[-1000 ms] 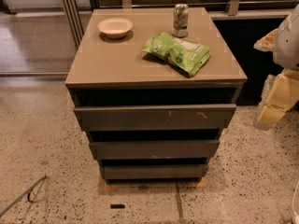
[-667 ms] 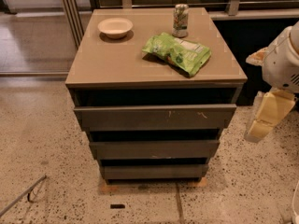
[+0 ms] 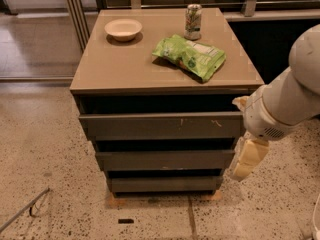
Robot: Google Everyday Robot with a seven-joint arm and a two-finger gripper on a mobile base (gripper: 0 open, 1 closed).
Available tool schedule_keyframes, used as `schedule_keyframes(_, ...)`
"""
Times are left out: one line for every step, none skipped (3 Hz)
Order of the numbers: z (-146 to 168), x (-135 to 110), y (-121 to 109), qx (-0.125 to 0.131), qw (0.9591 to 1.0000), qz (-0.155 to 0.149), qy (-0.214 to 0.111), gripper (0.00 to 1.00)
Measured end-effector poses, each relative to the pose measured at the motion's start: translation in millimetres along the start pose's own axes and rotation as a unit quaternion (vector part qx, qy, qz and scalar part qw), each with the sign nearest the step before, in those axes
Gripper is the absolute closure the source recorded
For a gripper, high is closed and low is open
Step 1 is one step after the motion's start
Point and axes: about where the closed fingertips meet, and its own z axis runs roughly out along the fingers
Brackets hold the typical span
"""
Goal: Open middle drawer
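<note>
Leftward since the earlier frames, the white arm (image 3: 287,101) had swung in from the right, ending beside the right front corner of the table (image 3: 125,69); the middle drawer (image 3: 165,160) sat shut, second of three fronts, under the scratched top drawer (image 3: 160,126); the tool (image 3: 248,159) hung just off its right end, nothing seen in its grasp, fully open; lacking a handle, the front probably wanted hooking by its upper lip, then a straight, level pull.

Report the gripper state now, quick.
Gripper: fully open; it hangs by the right end of the middle drawer.
</note>
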Motion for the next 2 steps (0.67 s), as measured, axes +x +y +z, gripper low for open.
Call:
schedule_keyframes(69.7, 7.9, 15.9, -0.023, 0.9997, 0.008, -0.001, 0.0)
schedule_keyframes(69.7, 7.9, 15.9, -0.023, 0.9997, 0.008, -0.001, 0.0)
